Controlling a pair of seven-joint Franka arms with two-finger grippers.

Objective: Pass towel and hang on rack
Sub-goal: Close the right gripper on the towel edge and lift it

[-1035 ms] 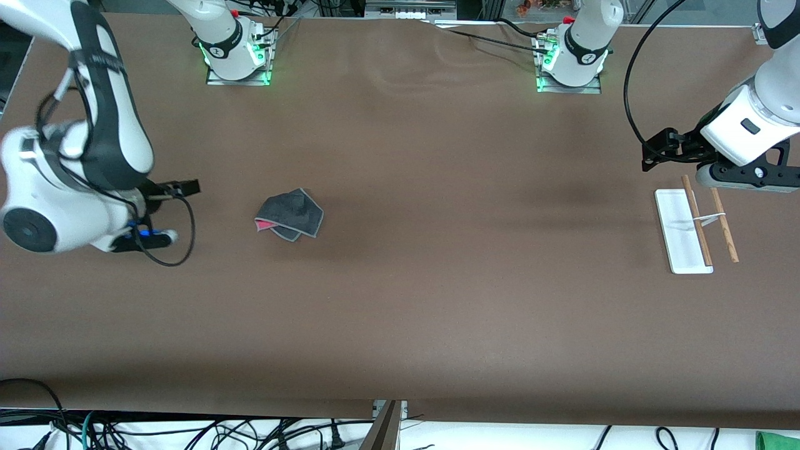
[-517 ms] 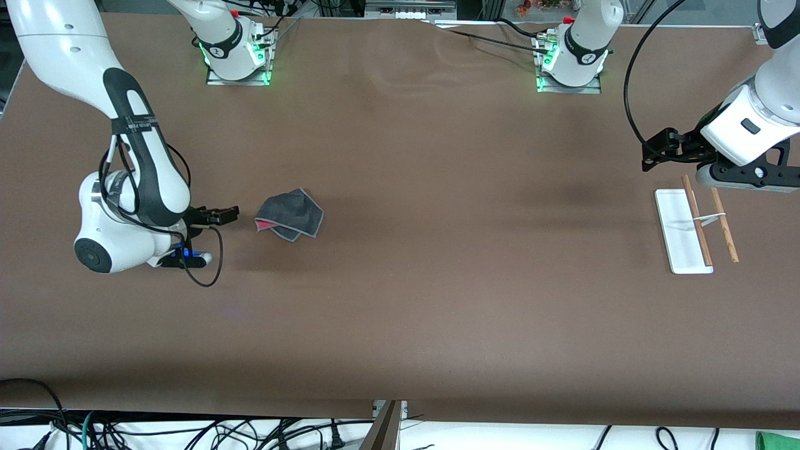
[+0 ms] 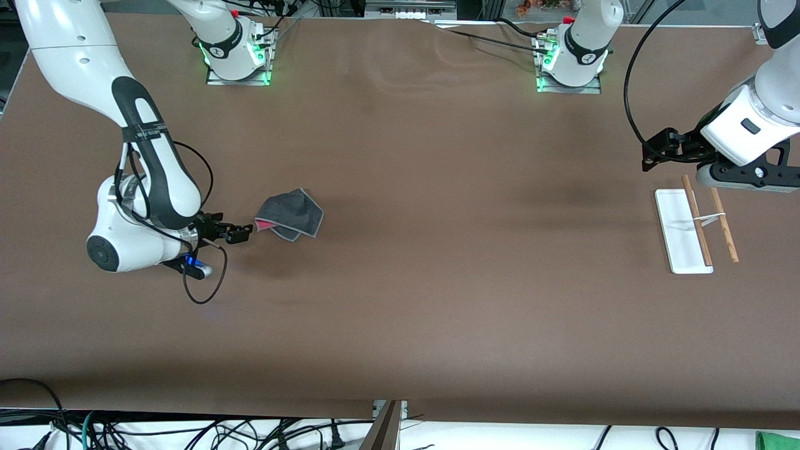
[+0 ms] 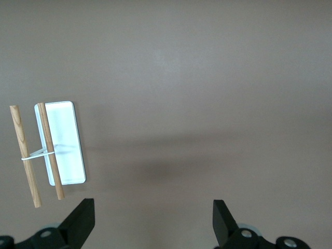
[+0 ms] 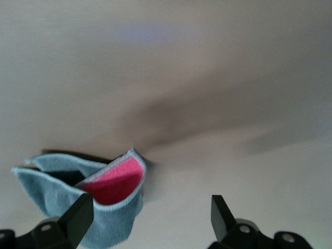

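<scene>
Beside crumpled towel (image 3: 289,215) on table (image 3: 437,300): right gripper (image 3: 237,234), arm bent low, fingers spread. Over rack (image 3: 694,228) at left arm's end: left gripper (image 3: 653,156) waiting, fingers spread.

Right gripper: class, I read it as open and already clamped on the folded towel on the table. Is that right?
Not quite. The right gripper is open, but it holds nothing: the front view shows it just beside the folded towel, which lies free on the table.
</scene>
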